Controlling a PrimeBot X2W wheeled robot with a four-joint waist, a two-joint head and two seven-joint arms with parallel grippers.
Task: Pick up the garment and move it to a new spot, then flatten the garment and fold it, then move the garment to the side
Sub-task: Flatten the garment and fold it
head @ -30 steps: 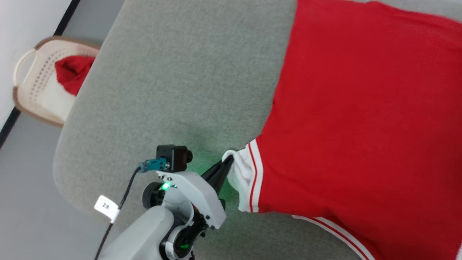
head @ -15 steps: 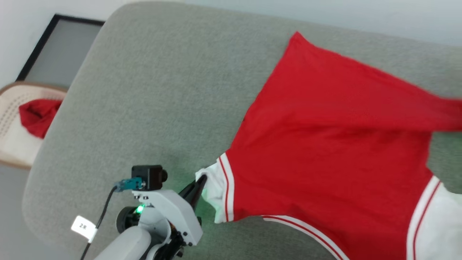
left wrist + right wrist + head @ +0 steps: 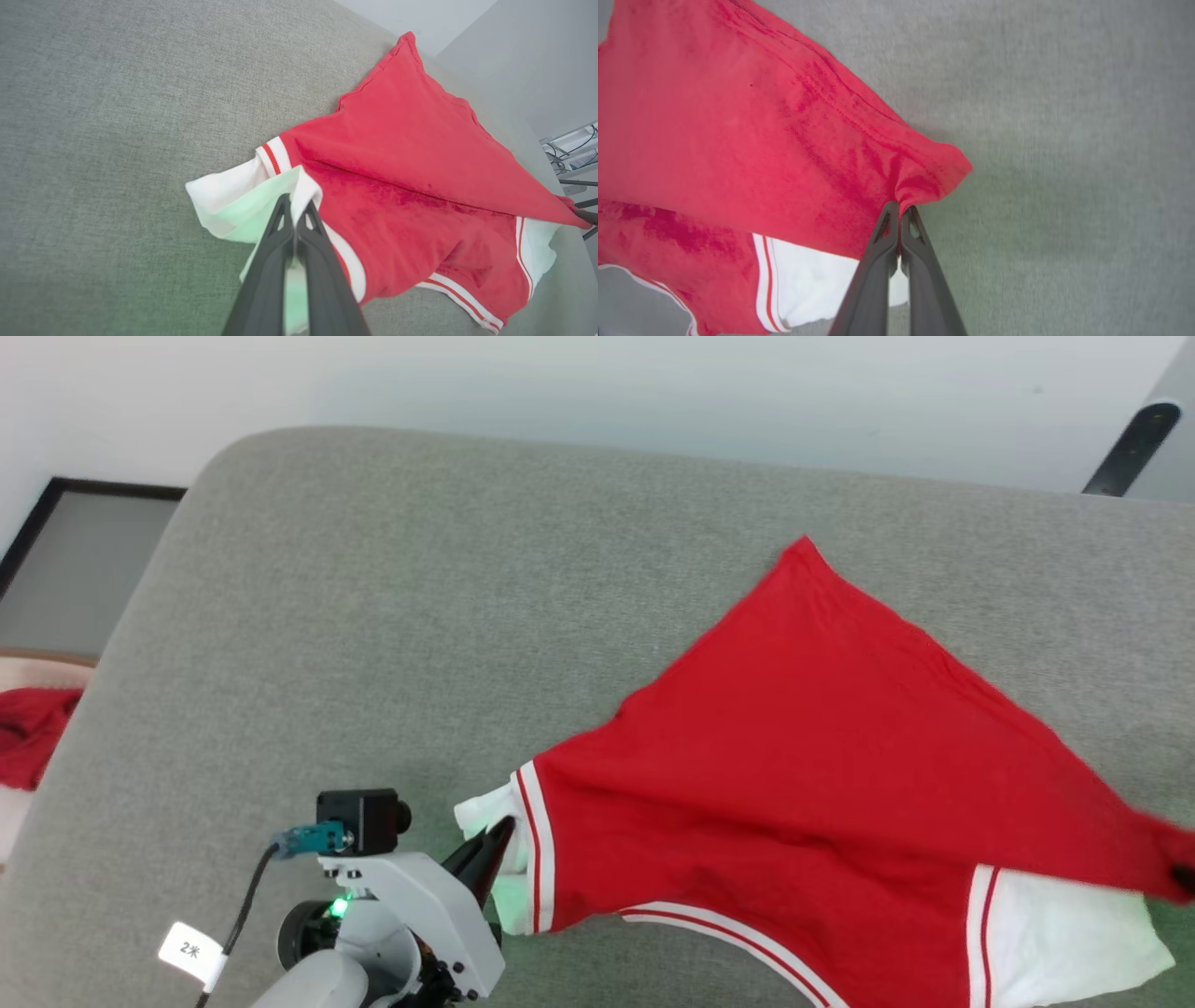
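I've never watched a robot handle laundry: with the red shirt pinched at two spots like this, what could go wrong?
The left gripper pinches just a thin fold of white sleeve, so the garment might slip free. The right gripper bunches a red edge; that side may land creased.

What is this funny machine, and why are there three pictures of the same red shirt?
It is a robot with two arms, each ending in a pincer: two long dark fingers that pinch. One picture comes from a camera on its head, looking down. The other two come from small cameras on its wrists, looking along the fingers. On the grey padded surface lies a red shirt with white sleeves. The left pincer is shut on a white sleeve, and the right pincer is shut on a red corner of the shirt, so the cloth is pulled out between them. At the left edge of the head picture is another red cloth.
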